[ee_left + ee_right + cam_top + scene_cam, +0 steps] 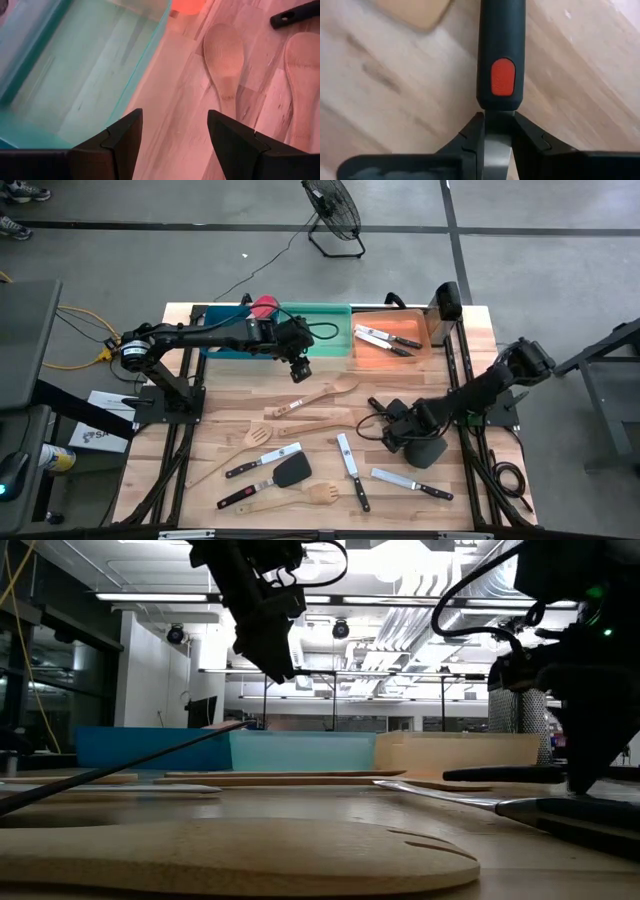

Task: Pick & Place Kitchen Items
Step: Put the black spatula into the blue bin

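Clamping down low on the tabletop (330, 450), your right gripper (497, 142) has its fingers (470, 142) pinched on the steel neck of a black-handled utensil (501, 45), just behind a red oval mark (503, 76) on the handle; what kind of head it carries you cannot tell. Just beside that gripper a knife (350, 470) lies on the wood, another knife (412, 484) sits nearer the table's front edge, and a wooden spoon (322, 395) rests farther off toward your left arm. Your left gripper (175, 137) hangs spread apart and empty above the boards, with the green bin (85, 70) right beside it. Beyond, the orange bin (392, 352) holds two knives (385, 338).
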You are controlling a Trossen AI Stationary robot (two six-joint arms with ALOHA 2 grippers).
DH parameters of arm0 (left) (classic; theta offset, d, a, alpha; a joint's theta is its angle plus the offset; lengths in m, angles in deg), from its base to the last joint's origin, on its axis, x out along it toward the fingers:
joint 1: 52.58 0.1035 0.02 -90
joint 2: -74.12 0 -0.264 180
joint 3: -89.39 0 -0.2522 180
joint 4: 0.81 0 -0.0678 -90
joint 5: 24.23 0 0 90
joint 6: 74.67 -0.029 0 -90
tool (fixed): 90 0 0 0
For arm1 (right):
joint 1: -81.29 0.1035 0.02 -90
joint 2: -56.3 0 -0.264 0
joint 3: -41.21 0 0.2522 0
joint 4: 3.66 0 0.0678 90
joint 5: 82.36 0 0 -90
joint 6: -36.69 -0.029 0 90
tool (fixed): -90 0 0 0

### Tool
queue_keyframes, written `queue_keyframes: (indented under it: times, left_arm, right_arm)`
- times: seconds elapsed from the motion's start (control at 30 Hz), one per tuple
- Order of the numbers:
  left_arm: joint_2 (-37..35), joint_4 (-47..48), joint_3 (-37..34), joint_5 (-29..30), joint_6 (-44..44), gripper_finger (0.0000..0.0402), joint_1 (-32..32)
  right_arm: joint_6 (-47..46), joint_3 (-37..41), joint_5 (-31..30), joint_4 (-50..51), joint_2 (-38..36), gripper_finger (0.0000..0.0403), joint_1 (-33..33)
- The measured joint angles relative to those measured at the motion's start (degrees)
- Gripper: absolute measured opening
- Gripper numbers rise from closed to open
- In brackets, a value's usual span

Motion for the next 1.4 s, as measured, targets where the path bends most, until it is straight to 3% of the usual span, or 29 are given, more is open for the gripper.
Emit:
queue_keyframes:
  times: [0.3,0.6,0.9,1.2,1.4]
  left_arm:
    - [-0.4,-1.9,4.4,-5.6,-10.0,0.0218,0.0]
    - [-0.5,-4.2,12.6,-7.1,-23.7,0.0218,0.0]
    - [0.0,-4.2,13.3,-6.9,-31.1,0.0218,0.0]
    - [1.0,-5.8,13.2,-1.9,-32.2,0.0218,0.0]
    - [1.1,-9.8,13.3,-0.8,-31.2,0.0218,0.0]
  right_arm:
    - [19.2,-6.5,-1.2,10.5,-8.2,0.0062,-7.4]
    - [38.6,-11.5,-4.4,12.2,-10.6,0.0062,-20.3]
    - [59.7,-17.9,-5.8,10.3,-10.6,0.0062,-31.6]
    - [81.0,-24.9,-4.4,6.9,-10.7,0.0062,-38.0]
    - [88.5,-25.7,-0.7,3.2,-10.5,0.0062,-41.1]
